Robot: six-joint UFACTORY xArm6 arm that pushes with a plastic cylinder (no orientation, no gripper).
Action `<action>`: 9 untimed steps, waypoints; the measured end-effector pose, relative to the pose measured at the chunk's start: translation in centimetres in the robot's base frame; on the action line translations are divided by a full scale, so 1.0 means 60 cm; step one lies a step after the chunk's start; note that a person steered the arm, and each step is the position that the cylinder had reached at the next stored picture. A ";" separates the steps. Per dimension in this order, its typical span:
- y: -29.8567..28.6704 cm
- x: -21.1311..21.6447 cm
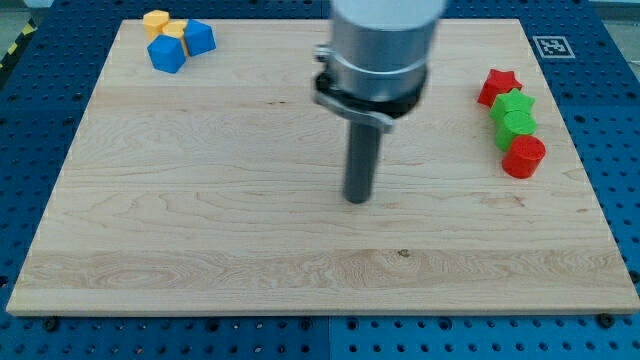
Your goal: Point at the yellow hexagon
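Note:
The yellow hexagon (155,21) lies at the view's top left on the wooden board (200,230), touching a second yellow block (176,30). A blue block (167,54) sits just below them and another blue block (200,37) to their right. My tip (357,198) is moving fast near the board's middle, far to the right of and below this cluster, touching no block.
At the view's right edge a column of blocks stands: a red star (498,86) on top, a green star (514,105), a green block (517,127), and a red block (524,156) lowest. A marker tag (553,46) sits off the board's top right corner.

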State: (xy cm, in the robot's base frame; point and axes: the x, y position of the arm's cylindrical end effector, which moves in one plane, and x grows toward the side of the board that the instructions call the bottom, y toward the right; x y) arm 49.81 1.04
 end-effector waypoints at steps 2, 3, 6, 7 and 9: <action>-0.214 -0.124; -0.344 -0.202; -0.447 -0.318; -0.472 -0.367; -0.482 -0.501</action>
State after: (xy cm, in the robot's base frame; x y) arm 19.77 -27.85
